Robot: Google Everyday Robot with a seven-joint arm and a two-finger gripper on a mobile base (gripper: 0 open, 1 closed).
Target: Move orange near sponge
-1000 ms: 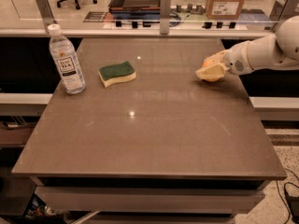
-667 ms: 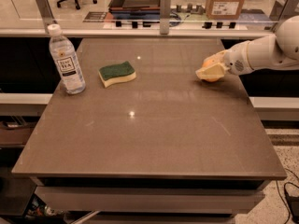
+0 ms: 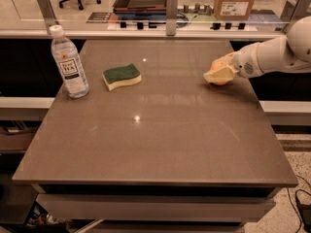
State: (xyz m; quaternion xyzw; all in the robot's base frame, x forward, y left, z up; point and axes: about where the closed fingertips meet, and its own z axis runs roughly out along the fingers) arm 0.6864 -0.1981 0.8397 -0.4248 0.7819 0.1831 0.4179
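The orange (image 3: 222, 62) rests at the right side of the brown table (image 3: 160, 130), mostly hidden by my gripper. My gripper (image 3: 217, 73) reaches in from the right on a white arm and is shut on the orange, low at the table surface. The sponge (image 3: 122, 76), dark green on top over pale yellow foam, lies flat at the table's left rear, well apart from the orange and the gripper.
A clear water bottle (image 3: 69, 63) with a white cap stands upright at the left edge, just left of the sponge. A metal rail with posts (image 3: 171, 8) runs behind the table. A cardboard box (image 3: 235, 1) sits beyond it.
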